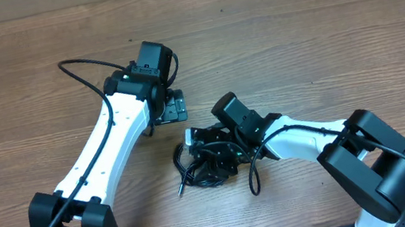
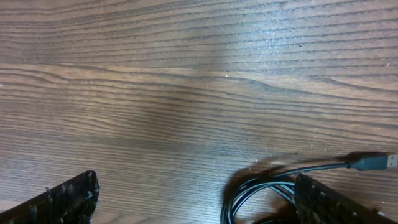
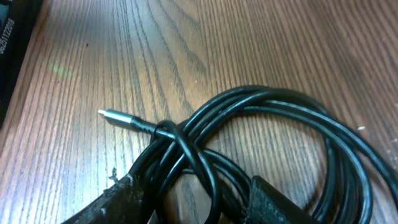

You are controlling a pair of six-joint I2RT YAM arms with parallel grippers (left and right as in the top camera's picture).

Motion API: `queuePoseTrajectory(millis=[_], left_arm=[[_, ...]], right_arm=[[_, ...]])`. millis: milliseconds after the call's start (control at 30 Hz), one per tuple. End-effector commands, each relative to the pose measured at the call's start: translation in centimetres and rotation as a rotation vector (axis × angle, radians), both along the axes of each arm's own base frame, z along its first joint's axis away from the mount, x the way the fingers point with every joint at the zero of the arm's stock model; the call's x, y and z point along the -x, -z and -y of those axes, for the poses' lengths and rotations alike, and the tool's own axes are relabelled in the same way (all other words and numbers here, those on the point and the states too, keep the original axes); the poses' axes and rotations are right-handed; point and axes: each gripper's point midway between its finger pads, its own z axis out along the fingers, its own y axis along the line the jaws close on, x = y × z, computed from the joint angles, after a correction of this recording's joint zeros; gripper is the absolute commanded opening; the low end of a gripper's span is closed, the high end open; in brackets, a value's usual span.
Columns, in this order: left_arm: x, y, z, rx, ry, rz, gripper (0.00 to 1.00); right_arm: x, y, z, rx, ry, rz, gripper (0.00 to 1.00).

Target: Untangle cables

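Separating step: my right gripper (image 3: 199, 196) is opening over the cables (image 3: 267, 99) at lower frame; left gripper (image 2: 198, 200) gapes wide, so next I'd seize the plug (image 2: 373, 162) at right

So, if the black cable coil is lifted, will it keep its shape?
Probably not: the cable coil lies in loose, uneven loops, so it would likely sag. It looks thin, thus probably light. One strand wraps over the others near the plug, so the loops may lift together.
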Motion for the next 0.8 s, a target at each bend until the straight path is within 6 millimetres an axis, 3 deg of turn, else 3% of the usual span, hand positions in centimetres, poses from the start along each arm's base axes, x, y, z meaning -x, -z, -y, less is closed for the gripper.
queuePoseTrajectory(millis=[0, 67, 167, 267, 433, 533, 667, 767], left_arm=[[0.2, 0.4, 0.5, 0.032, -0.011, -0.015, 1.00], [0.2, 0.4, 0.5, 0.032, -0.011, -0.011, 1.00], [0.1, 0.3, 0.5, 0.034, -0.011, -0.007, 1.00], [0.0, 0.3, 0.6, 0.035, -0.010, -0.003, 1.00], [-0.1, 0.3, 0.5, 0.033, -0.011, 0.001, 1.00], [-0.1, 0.3, 0.5, 0.033, -0.011, 0.002, 1.00], [-0.2, 0.3, 0.5, 0.034, -0.011, 0.002, 1.00], [-0.3, 0.2, 0.6, 0.036, -0.011, 0.008, 1.00]], right_arm=[[0.5, 0.4, -0.2, -0.014, -0.018, -0.007, 0.55], [0.1, 0.5, -0.2, -0.008, -0.009, 0.009, 0.51], [0.0, 1.1, 0.0, 0.011, 0.000, 0.012, 0.35], [0.6, 3.2, 0.3, 0.045, -0.003, -0.032, 0.26], [0.7, 3.3, 0.2, 0.047, -0.007, -0.033, 0.06], [0.5, 3.3, 0.2, 0.052, 0.006, -0.034, 0.04], [-2.6, 3.3, 1.0, 0.128, 0.240, -0.079, 0.04], [-4.9, 2.2, 1.9, 0.139, 0.406, -0.105, 0.04]])
